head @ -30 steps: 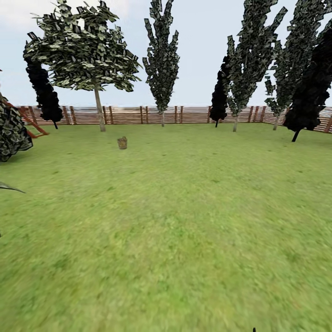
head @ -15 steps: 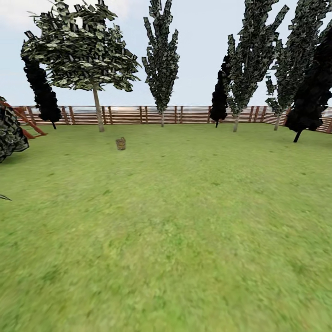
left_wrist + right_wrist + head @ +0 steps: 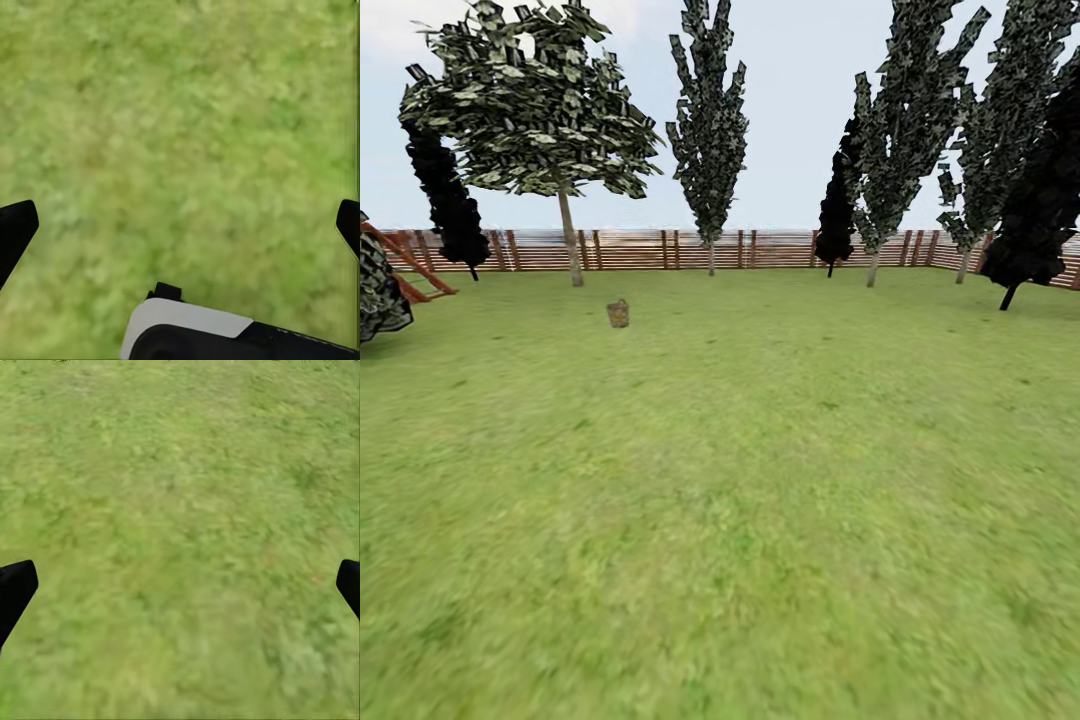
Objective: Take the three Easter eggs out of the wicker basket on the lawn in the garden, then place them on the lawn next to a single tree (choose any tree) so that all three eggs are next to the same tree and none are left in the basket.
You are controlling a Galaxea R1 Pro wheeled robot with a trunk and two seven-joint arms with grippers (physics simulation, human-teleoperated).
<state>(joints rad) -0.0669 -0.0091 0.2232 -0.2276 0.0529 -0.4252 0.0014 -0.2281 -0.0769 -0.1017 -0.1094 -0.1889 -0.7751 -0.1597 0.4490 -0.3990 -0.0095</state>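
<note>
Head view: the lawn (image 3: 760, 520) occupies the lower 2 thirds of the frame, flat green grass with yellowish patches. A brown slatted fence (image 3: 760, 250) runs across the frame at the far edge of the grass. In the upper left stands the tree (image 3: 570, 240) with a pale straight trunk and a broad rounded crown. 1 narrow columnar tree (image 3: 710, 130) rises at upper centre, and more narrow and dark trees stand along the fence at the upper right. A dark conifer (image 3: 448, 200) stands at the far left, by the fence. Red-brown play equipment (image 3: 410, 270) shows at the left edge.

The wicker basket (image 3: 618, 314) sits on the grass left of centre, far from me, in front of the pale-trunked tree and apart from it. Its contents are too small to make out.

Left wrist view: my left gripper (image 3: 180, 225) hangs over bare grass, its 2 fingertips spread to opposite frame edges, holding nothing.

Right wrist view: my right gripper (image 3: 180, 585) is likewise spread wide over grass, empty.
</note>
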